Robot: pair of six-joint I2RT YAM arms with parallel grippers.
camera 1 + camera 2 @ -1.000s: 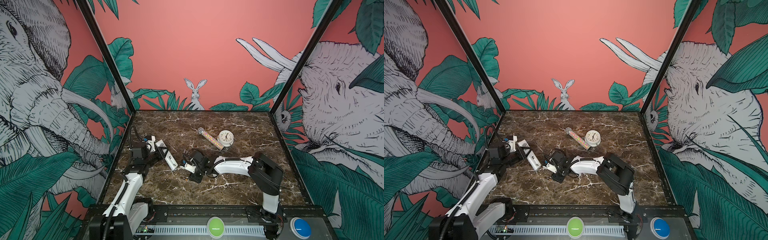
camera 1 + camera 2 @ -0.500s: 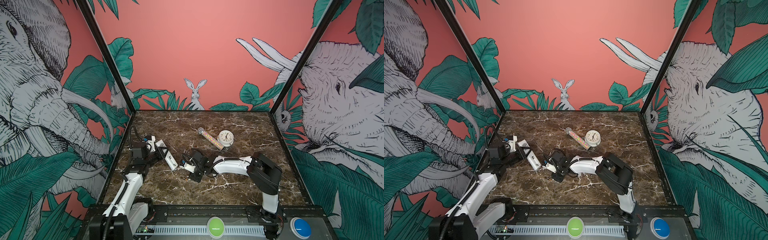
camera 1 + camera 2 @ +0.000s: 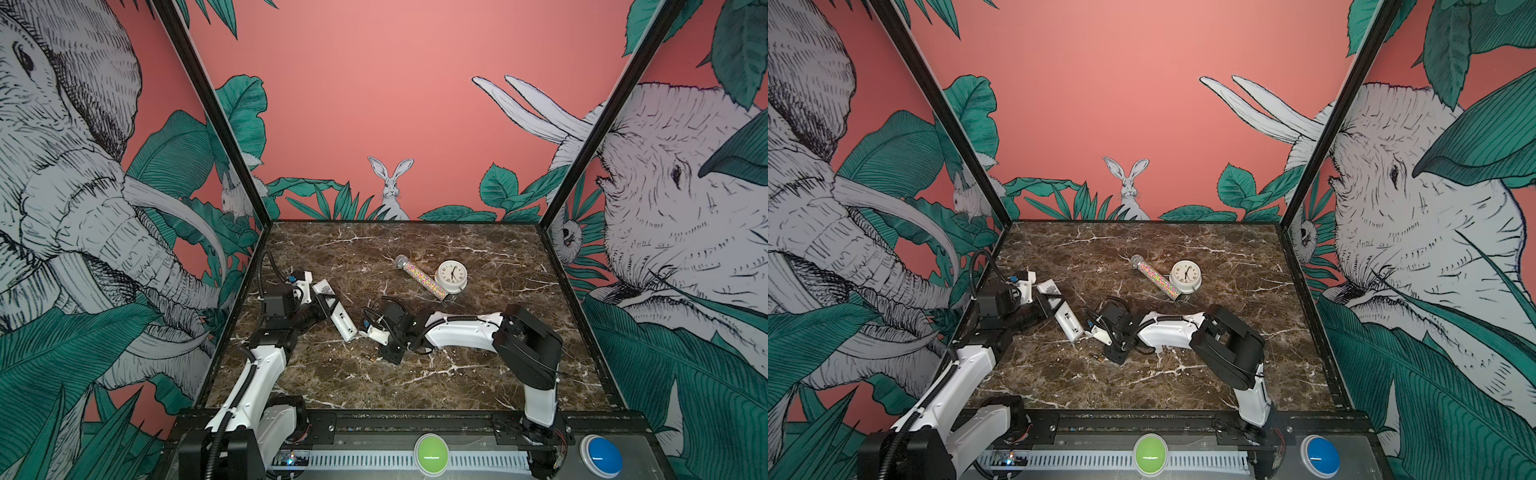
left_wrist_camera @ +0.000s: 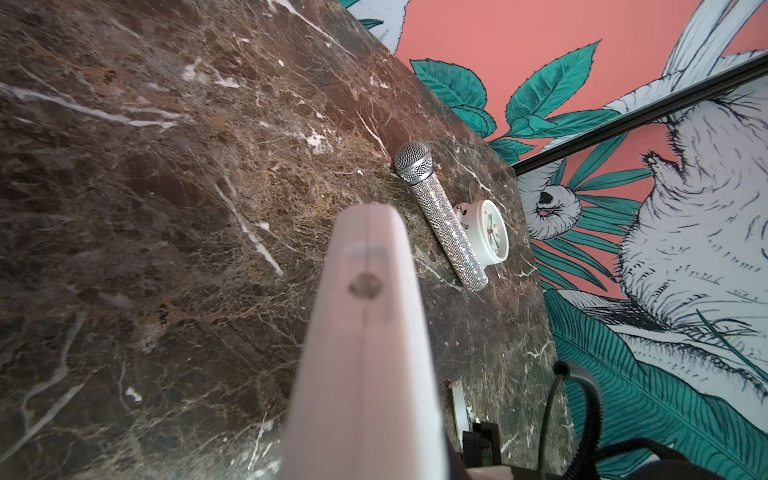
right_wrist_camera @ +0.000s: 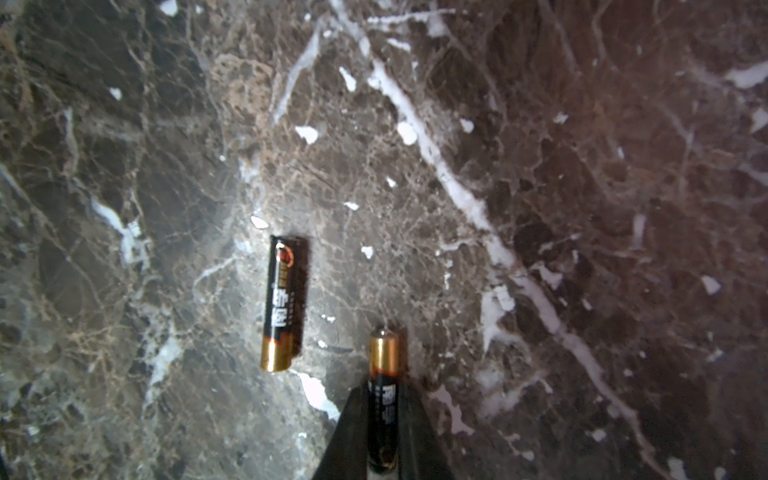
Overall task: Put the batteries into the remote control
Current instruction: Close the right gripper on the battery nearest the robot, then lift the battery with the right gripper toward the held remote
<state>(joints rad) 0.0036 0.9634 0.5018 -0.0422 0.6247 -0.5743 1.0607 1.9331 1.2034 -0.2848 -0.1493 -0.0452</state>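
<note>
My left gripper (image 3: 326,308) is shut on the remote control (image 3: 337,313), a slim white bar held slanted at the left of the marble top in both top views. The left wrist view shows the remote control (image 4: 365,332) as a blurred white bar running away from the camera. My right gripper (image 5: 383,392) is shut on one of the batteries (image 5: 383,374), whose gold end sticks out past the black fingertips (image 5: 353,415). The other battery (image 5: 282,303) lies loose on the marble beside it, and shows in a top view as a tiny dark cylinder (image 3: 368,356).
A glittery microphone-shaped tube (image 3: 422,276) lies against a round white clock (image 3: 452,276) toward the back middle. A small flat white piece (image 4: 458,409) lies on the marble near the right arm. Walls close in the table on three sides.
My right gripper has closed its jaws onto a battery and shifted slightly toward the left. The left arm and the remote control have stayed put.
</note>
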